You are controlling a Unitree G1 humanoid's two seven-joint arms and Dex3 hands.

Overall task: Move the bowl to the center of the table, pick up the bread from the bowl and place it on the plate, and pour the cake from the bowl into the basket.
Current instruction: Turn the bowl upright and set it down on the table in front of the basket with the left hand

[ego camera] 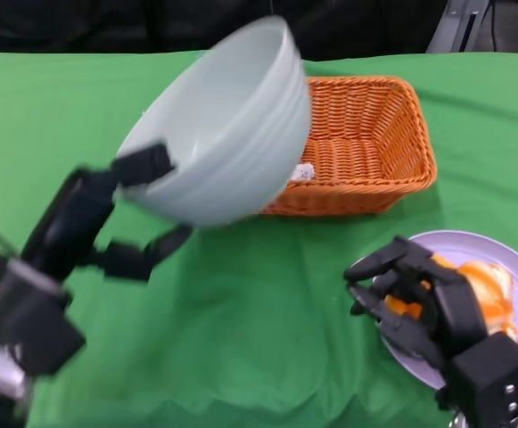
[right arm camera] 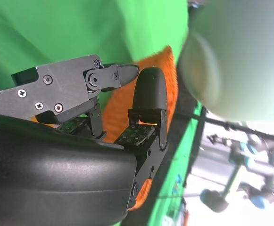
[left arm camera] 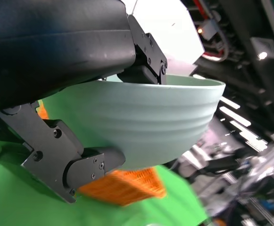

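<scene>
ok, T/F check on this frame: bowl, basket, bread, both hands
1. The left hand holds the pale green ceramic bowl lifted and tilted away from the orange wicker basket. True.
2. The bowl rests flat on the green tablecloth. False: it is in the air.
3. The orange bread lies on the light round plate. True.
4. The right hand grips the basket. False: it is over the plate by the bread, apart from the basket.
5. The basket lies overturned. False: it stands upright, open side up.
</scene>
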